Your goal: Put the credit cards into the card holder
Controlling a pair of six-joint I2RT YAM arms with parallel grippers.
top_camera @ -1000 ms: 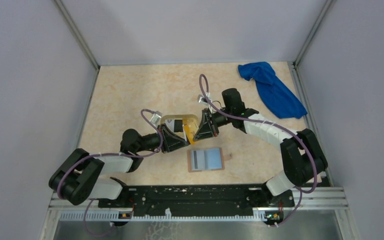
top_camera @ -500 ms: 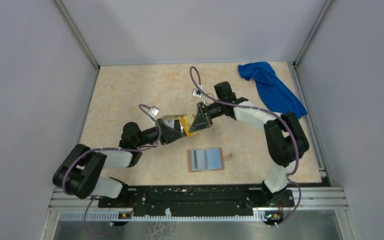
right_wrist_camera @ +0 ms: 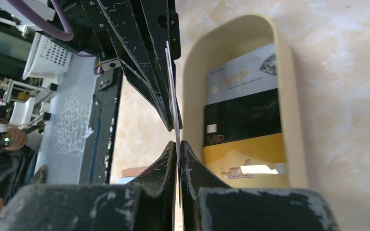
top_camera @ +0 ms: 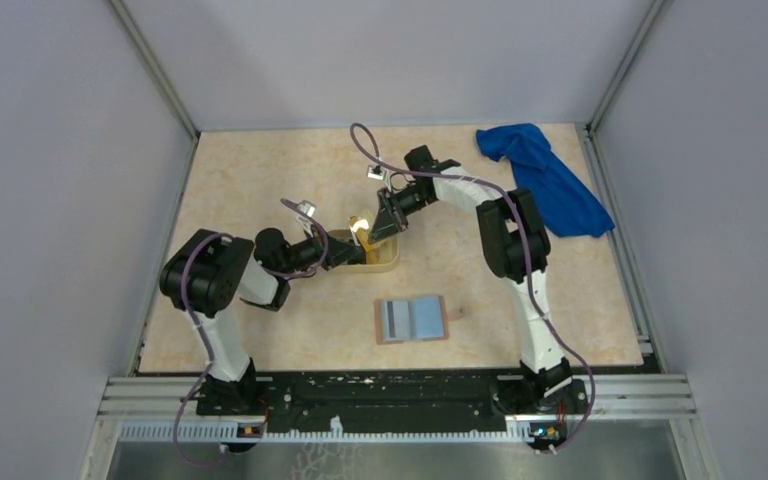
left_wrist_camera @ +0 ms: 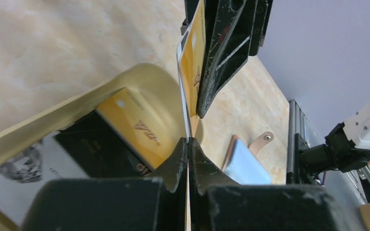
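Above the tray (right_wrist_camera: 289, 96), the left gripper (left_wrist_camera: 188, 139) has just closed on the yellow card (left_wrist_camera: 189, 67) (the right gripper (right_wrist_camera: 178, 142) pinches it too); probably a handover before the card holder (top_camera: 412, 319).

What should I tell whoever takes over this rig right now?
Left gripper: shut on an upright yellow-orange card above the tray.
Right gripper: shut on the same card's opposite edge.
The tray holds a white card, a black card and another yellow card.
Card holder: open on the table, apart from the tray, no card visible in it.
Done: one card lifted.
Left: slot every card into the holder.
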